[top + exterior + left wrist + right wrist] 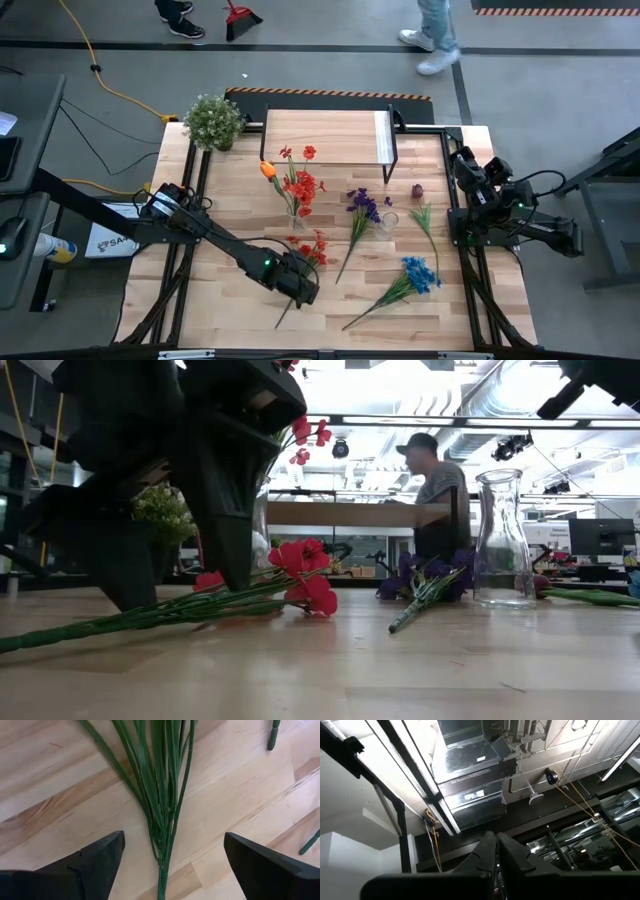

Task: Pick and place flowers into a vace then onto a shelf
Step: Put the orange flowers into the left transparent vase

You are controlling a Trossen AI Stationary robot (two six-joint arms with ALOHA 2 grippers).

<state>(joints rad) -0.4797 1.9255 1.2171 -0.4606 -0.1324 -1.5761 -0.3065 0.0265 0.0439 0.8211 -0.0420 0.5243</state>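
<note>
High view: overhead, straight down, whole table (230,330).
Low view: table-top level, facing across into the room.
Left wrist view: close above green stems (162,790), looking down.
Right wrist view: aimed up at ceiling ducts (470,775).
Shared: red-flower stems, high, low, left wrist.

Grey floor (330,70) surrounds the table, crossed by a yellow cable (105,75). Overhead hang silver ducts (465,765) and bright ceiling lights (400,385). A person (435,485) stands behind.
</note>
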